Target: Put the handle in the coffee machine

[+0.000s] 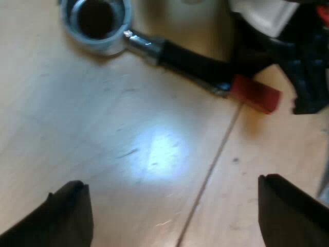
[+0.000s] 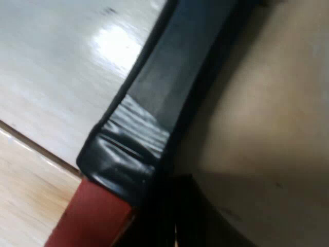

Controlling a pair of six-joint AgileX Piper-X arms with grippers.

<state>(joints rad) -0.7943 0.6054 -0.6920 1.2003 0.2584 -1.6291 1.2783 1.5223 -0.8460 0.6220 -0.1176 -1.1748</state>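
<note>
**Item 1, left gripper** (image 1: 169,190): its two black fingers (image 1: 67,216) are standing wide apart, gripping nothing and touching nothing. It is hovering over bare wood, well apart from the metal holder (image 1: 97,23).

**Item 2, right gripper** (image 1: 280,72): it is sitting at the holder's handle (image 1: 195,64), close about the stretch where black is giving way to red. Whether it is clamping the handle or only lying beside it cannot be told.

**Item 3, metal holder:** it is lying loose and flat on the table (image 1: 77,128). Its round basket (image 1: 95,15) is facing upward and showing a dark inside. A short bright neck is joining the basket to the black handle. The red end (image 1: 256,94) is pointing away from the basket, toward the right gripper. In the right wrist view the handle is running very near, and its black covering is wrinkling just before the red end.

**Item 4, table:** it is showing as pale wood under both arms. A thin seam (image 1: 205,180) is running from beneath the holder's red end out toward the left gripper. A glare patch (image 1: 159,149) is lying on the wood between the holder and the left gripper.
</note>
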